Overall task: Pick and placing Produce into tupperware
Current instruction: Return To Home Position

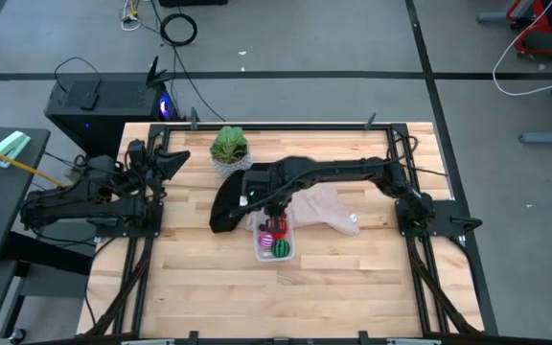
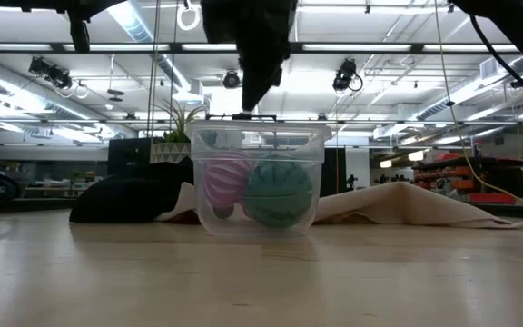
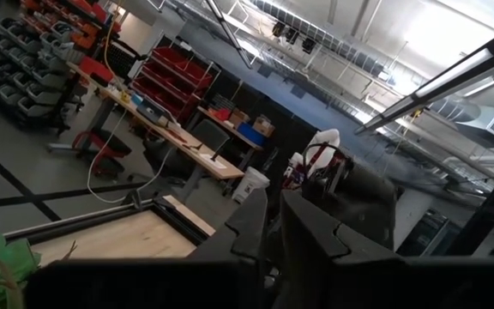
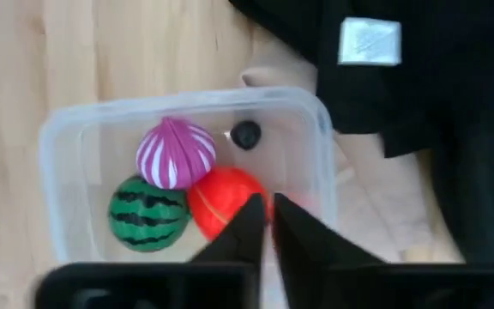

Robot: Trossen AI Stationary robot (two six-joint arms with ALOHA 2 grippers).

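Observation:
The clear tupperware tub (image 1: pixel 274 243) stands on the table's middle, also seen in the right wrist view (image 4: pixel 67 154) and the low view (image 2: pixel 260 136). In it lie a purple striped fruit (image 4: pixel 176 153), a green melon-like fruit (image 4: pixel 147 212), a red fruit (image 4: pixel 221 199) and a small dark thing (image 4: pixel 245 135). A pinkish patch (image 4: pixel 305 204) shows beside the red fruit, mostly hidden by my fingers. My right gripper (image 4: pixel 265 215) hangs shut just above the tub (image 2: pixel 246 104), pointing down, holding nothing. My left gripper (image 3: pixel 273 225) is shut and parked at the table's left far corner (image 1: pixel 166 158).
A black cloth (image 1: pixel 226 206) lies left of the tub and a beige cloth (image 1: pixel 326 209) to its right and behind. A leafy green plant (image 1: pixel 228 147) stands near the far edge. Bare wood (image 1: pixel 333 287) lies toward the near edge.

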